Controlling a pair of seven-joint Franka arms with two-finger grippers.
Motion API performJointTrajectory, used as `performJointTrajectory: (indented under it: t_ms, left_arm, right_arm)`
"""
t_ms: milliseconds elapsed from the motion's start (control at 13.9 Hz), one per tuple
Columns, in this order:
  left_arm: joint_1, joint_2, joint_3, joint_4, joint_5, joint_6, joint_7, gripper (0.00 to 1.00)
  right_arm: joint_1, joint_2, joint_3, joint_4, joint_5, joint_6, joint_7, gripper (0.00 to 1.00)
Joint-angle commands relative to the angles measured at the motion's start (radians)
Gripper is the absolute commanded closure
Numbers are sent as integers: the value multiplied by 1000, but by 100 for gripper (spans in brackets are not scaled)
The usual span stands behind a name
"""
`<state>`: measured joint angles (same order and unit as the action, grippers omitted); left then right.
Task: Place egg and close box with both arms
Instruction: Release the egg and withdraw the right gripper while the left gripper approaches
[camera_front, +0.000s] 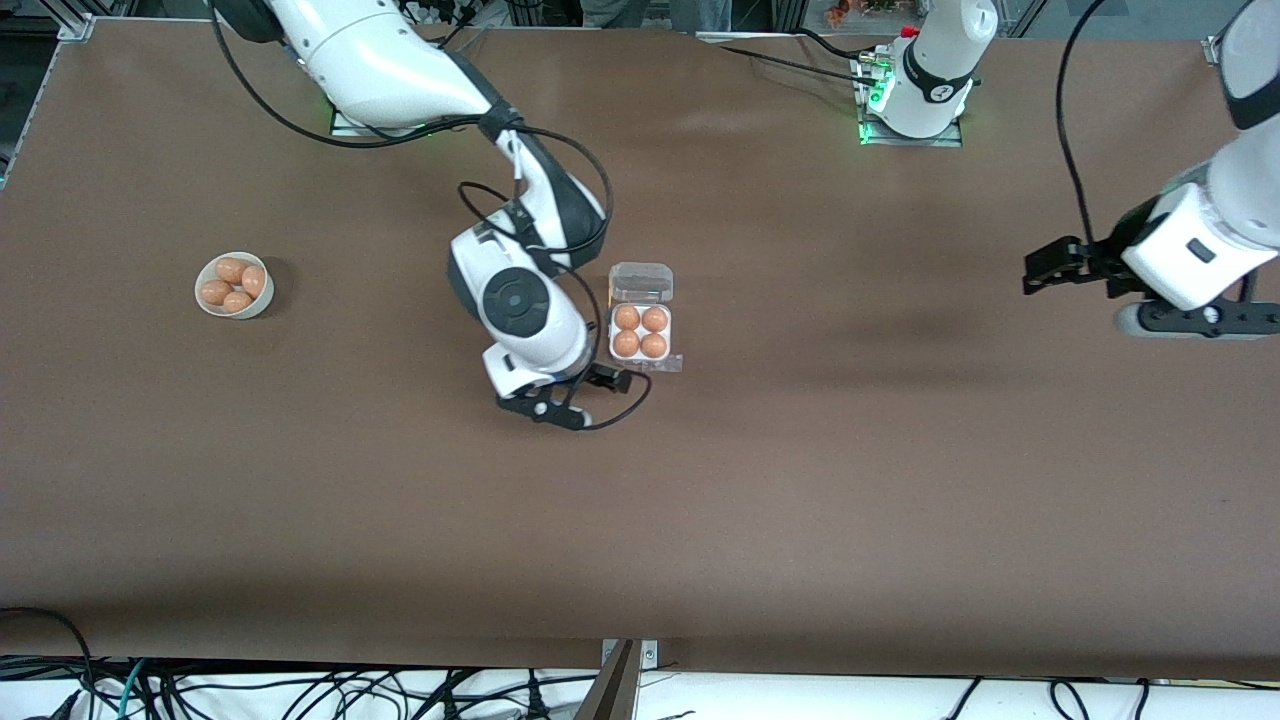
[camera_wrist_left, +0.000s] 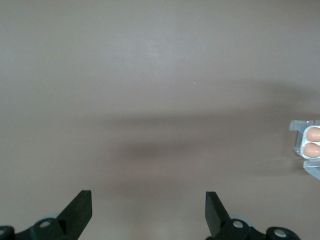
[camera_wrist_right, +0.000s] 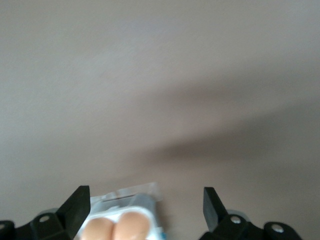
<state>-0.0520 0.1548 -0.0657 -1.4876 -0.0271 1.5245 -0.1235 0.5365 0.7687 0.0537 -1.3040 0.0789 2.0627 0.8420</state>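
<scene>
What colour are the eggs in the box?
Orange-brown. All four eggs show best in the front view, sitting in the white box with its lid open.

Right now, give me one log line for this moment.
box: four eggs in, lid open | right gripper: open, by box | left gripper: open, moving | bowl: four eggs

Both wrist views crop the box (camera_wrist_left: 307, 145) at the edge

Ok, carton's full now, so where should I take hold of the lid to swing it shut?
Grip the free edge of the clear lid, which lies open flat on the table just past the four eggs, its hinge against the white tray. Probably come from the robots' side and fold it toward the front tab. The right gripper, open, is closest.
</scene>
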Motion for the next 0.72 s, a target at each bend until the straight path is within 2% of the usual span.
performJointTrajectory:
  t_ms: [0,215,359,574,646]
  left_arm:
    - [-109,23,-2,18,4,-18,-143,2]
    - [-207,54,-2,17,-132,-20,-307,25]
    - [-238,83,-2,18,-271,-65,-334,47]
    - [-326,127,-2,18,-329,-76,-468,74]
    - [-363,153,-2,20,-327,-76,-522,78]
  right_arm:
    - [-15,-49,-57,-4,-8,-82,-40,0]
    - [-24,-94,-135,-8,-8,-157,-88,0]
    - [-88,-138,-135,-26,-10,-188,-176,0]
    - [-199,-317,-132,-222,-45,-162,-382,0]
    - [-235,-374,-130,-280,-59,-153,-484,0]
